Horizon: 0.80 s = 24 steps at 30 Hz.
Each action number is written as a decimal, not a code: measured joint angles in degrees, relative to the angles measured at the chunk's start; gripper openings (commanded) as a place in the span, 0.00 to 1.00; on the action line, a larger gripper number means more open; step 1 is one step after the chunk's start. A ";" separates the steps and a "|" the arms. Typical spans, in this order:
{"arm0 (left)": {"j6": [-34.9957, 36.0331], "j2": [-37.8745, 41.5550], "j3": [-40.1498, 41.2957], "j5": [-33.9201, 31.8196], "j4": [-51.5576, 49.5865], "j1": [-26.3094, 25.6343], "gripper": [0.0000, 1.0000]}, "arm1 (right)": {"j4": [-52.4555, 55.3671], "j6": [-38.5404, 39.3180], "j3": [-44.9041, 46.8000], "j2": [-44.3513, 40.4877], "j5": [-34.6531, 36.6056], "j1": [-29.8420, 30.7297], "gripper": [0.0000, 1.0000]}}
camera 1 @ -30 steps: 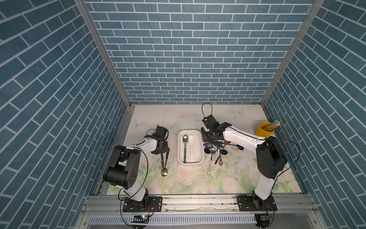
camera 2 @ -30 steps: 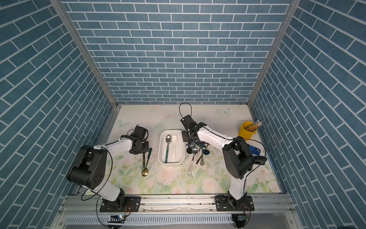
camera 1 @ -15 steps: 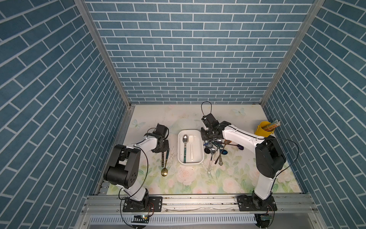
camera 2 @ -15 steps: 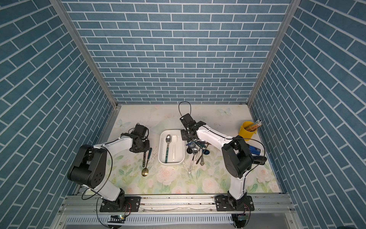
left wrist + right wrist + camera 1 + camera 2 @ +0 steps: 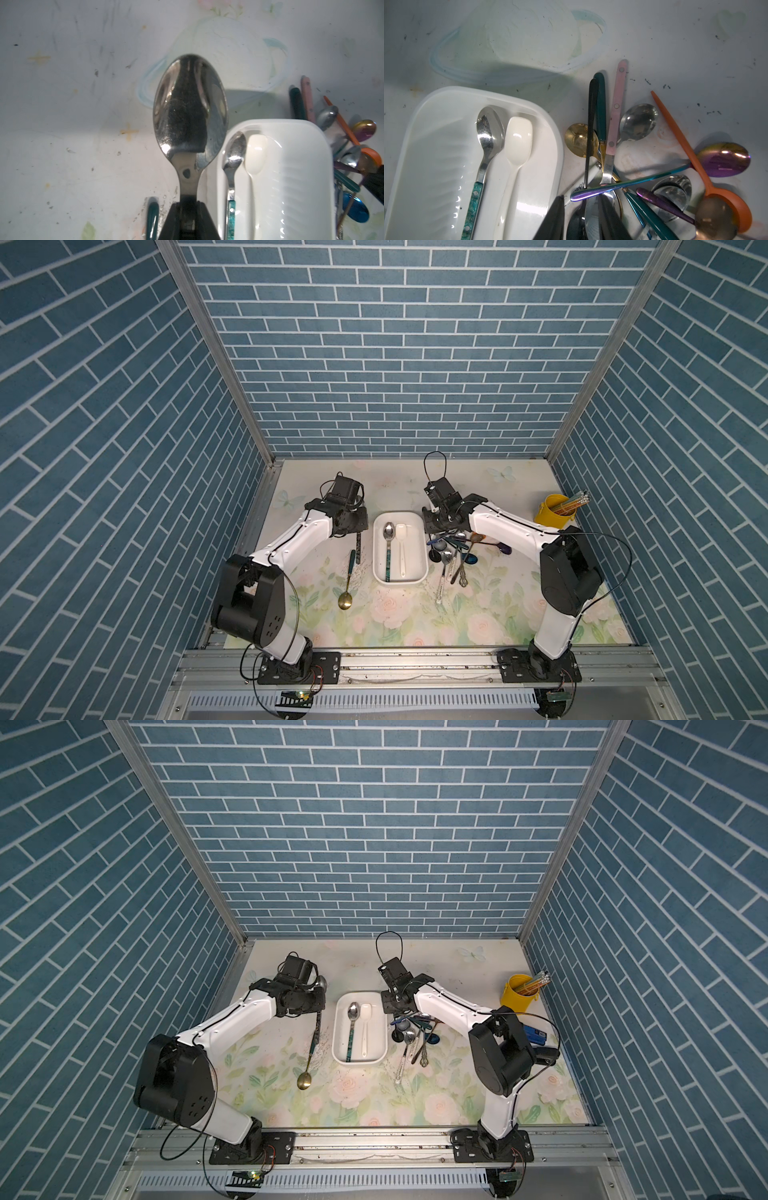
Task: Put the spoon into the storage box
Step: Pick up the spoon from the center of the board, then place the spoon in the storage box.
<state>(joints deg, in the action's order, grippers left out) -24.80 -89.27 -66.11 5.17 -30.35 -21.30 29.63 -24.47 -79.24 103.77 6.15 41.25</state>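
Left wrist view: left gripper (image 5: 188,207) is clamping the spoon (image 5: 190,112) at the neck. Its jaws are closed tight on it and the steel bowl is sticking out ahead.

Clock calls below are from the top views, 12 = back wall.

- In a top view the spoon's bowl (image 5: 321,982) is peeking out at roughly 11 o'clock off the storage box (image 5: 417,556), outside it, near that corner.
- On the tabletop (image 5: 415,614) a gold spoon (image 5: 350,572) with a teal handle is lying at the box's 9 o'clock. Its bowl is pointing to 6 and its handle end is sitting just beside the left gripper.
- Box is sitting mid-tabletop, long axis 12–6. It is carrying two spoons side by side, bowls at 12: a steel spoon with teal handle (image 5: 388,549) and a white spoon (image 5: 402,549).
- At the box's 3 o'clock a pile of spoons (image 5: 453,549) is lying just beside its wall.
- Over the pile's 11 o'clock end the right gripper (image 5: 581,199) is hanging, jaws partly apart with pile handles between them. Can't tell whether anything is clamped.
- At the box's 2 o'clock a yellow cup (image 5: 550,516) is standing, well apart.
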 measured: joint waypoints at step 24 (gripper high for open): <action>-6.97 -11.74 -1.92 3.72 5.40 -10.47 0.06 | -0.13 -2.29 8.24 -7.06 3.63 -0.07 0.31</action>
<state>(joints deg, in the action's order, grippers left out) -31.77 -101.01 -68.03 8.88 -24.95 -31.77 29.50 -26.76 -71.00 96.71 9.78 41.19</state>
